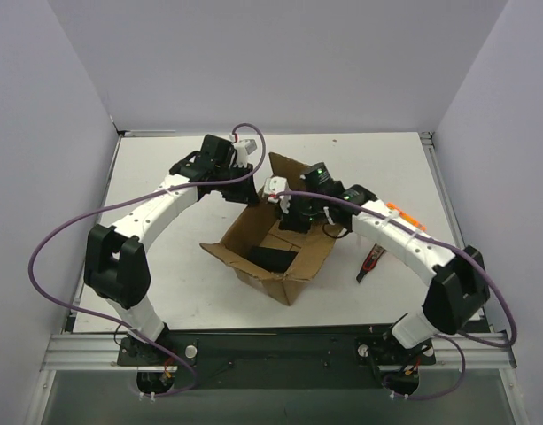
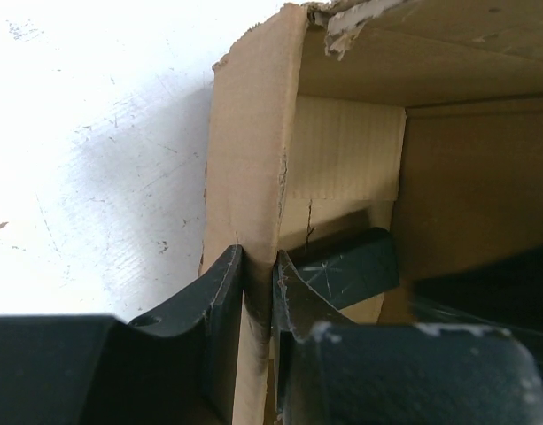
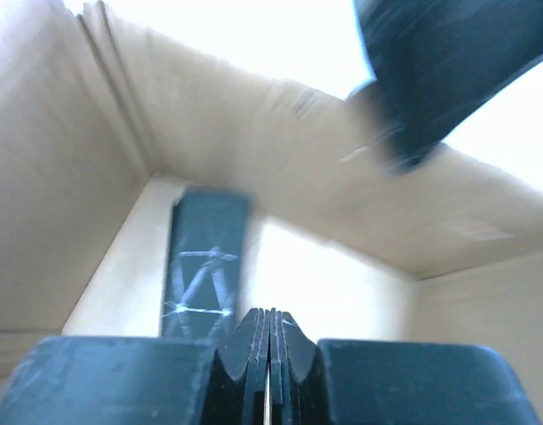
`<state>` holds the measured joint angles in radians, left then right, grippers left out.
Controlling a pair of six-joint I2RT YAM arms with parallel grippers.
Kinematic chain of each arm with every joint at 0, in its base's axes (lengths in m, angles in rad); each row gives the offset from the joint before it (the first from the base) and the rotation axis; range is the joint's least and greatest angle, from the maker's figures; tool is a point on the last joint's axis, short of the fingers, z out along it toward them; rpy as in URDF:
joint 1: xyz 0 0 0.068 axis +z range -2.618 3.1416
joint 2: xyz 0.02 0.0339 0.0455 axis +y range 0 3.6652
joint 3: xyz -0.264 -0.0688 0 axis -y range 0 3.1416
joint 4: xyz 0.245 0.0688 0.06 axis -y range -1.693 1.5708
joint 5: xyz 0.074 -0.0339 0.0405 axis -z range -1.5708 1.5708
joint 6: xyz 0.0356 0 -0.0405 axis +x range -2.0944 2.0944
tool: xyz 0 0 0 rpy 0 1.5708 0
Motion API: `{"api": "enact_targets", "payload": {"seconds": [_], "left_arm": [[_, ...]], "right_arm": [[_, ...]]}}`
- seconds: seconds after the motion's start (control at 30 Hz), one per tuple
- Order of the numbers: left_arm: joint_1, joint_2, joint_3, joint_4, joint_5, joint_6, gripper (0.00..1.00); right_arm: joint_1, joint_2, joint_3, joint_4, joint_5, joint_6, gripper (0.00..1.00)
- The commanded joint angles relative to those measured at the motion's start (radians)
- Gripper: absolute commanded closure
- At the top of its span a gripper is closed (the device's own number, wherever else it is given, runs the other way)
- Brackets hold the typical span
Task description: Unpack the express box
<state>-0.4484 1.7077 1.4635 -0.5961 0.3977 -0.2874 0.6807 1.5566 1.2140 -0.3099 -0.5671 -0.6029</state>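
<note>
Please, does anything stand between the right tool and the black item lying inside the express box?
Nothing visible does. The right tool, shut, is inside the express box, and the black item lies on its floor ahead, with free space between them. The left tool grips a box wall, off to the side.

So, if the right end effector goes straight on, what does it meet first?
Probably bare inner cardboard of the express box, just beside the black flat object; depth is unclear.

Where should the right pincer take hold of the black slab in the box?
Probably pinch the black slab across its narrow width, coming down through the open top of the express box: cardboard walls close off every other side.
</note>
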Motion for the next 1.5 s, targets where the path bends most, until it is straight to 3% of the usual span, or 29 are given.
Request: {"api": "enact_targets", "payload": {"seconds": [0.0,0.27,0.3,0.4,0.43,0.47,0.57,0.73,0.93,1.07,1.2,1.33,1.47], "left_arm": [[0.007,-0.016,0.035,0.085,0.052,-0.019,1.00],[0.004,-0.048,0.024,0.093,0.026,0.002,1.00],[0.002,-0.051,0.029,0.093,0.024,0.002,1.00],[0.002,-0.043,0.043,0.097,0.044,0.002,1.00],[0.002,-0.037,0.047,0.099,0.056,0.002,1.00],[0.002,-0.036,0.052,0.108,0.090,0.004,1.00],[-0.009,-0.022,0.075,0.122,0.173,0.037,1.00],[-0.033,-0.075,0.055,0.242,0.329,0.109,1.00],[-0.145,-0.143,0.052,0.216,0.225,0.247,1.00],[-0.177,-0.128,0.046,0.170,0.184,0.220,1.00],[-0.159,-0.057,0.076,0.159,0.222,0.174,1.00],[-0.138,0.030,0.158,0.115,0.268,0.111,1.00],[-0.119,0.067,0.184,0.116,0.259,0.099,1.00]], "right_arm": [[-0.026,-0.115,0.074,-0.014,0.007,0.031,1.00],[-0.067,-0.161,0.107,-0.015,0.030,0.086,1.00],[-0.066,-0.147,0.101,-0.015,0.035,0.086,0.95],[-0.040,-0.113,0.084,-0.014,0.076,0.051,0.60],[-0.032,-0.095,0.065,-0.008,0.076,0.031,0.55],[-0.009,-0.089,0.055,0.002,0.081,0.003,0.43],[0.025,-0.061,0.015,0.025,0.090,-0.041,0.32],[0.088,-0.113,-0.147,0.179,0.145,-0.014,0.30],[0.106,-0.188,-0.349,0.336,0.159,0.095,0.30],[0.108,-0.187,-0.398,0.388,0.180,0.120,0.29],[0.121,-0.143,-0.422,0.488,0.320,0.103,0.28],[0.118,-0.076,-0.381,0.445,0.366,0.049,0.27],[0.111,-0.020,-0.323,0.315,0.316,0.057,0.28]]}}
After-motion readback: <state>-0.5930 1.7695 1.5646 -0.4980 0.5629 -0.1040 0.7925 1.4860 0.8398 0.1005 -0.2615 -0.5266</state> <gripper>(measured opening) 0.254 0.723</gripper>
